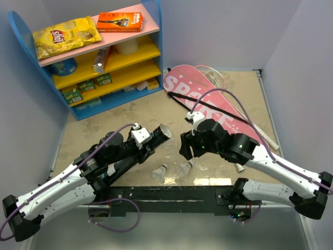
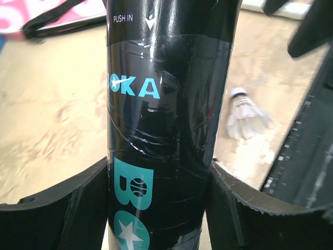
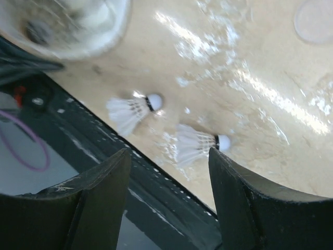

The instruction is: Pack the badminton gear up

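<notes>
L gripper [image 2: 158,208] pinched black tube [image 2: 166,114] mid-body; tube tilted, open mouth toward R arm. R gripper [image 3: 169,172] spread, empty, hovering over first shuttlecock [image 3: 197,146]; second shuttlecock [image 3: 132,109] just beside, both on table [image 3: 270,78] near front rail [image 3: 104,156]. Step, as judged: pinch at cork, not feathers; feed cork-first; L to hold mouth steady. Count: shuttlecocks seen 2 (third not visible – tube interior blurred), tube 1, racket [image 1: 265,136] 1, pink cover [image 1: 208,96] 1.
</notes>
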Controlling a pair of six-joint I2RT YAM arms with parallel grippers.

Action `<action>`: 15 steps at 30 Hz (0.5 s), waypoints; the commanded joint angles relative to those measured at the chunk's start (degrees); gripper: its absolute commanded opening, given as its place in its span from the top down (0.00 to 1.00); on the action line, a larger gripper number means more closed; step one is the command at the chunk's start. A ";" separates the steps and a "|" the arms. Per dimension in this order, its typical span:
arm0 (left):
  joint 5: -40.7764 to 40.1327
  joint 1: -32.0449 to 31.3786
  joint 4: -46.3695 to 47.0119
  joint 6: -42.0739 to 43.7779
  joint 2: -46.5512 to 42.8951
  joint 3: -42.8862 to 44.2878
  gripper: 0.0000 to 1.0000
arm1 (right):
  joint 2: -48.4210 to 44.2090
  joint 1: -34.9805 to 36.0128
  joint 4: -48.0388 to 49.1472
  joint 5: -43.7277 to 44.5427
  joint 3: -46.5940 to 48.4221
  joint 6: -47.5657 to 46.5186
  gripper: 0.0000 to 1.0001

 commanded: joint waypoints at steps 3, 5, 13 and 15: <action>-15.06 0.19 -0.34 -4.08 0.55 3.36 1.00 | 4.96 0.42 1.30 3.24 -6.01 -1.92 0.36; -18.56 0.80 -0.69 -5.05 0.64 3.54 1.00 | 6.19 0.86 3.41 2.98 -7.33 -1.83 0.36; -20.34 5.90 -0.78 -8.04 0.72 4.06 1.00 | 18.13 10.43 1.93 13.15 -5.67 1.42 0.34; -20.43 6.25 -0.96 -7.96 0.55 4.06 1.00 | 20.43 12.62 0.96 15.10 -4.71 2.56 0.34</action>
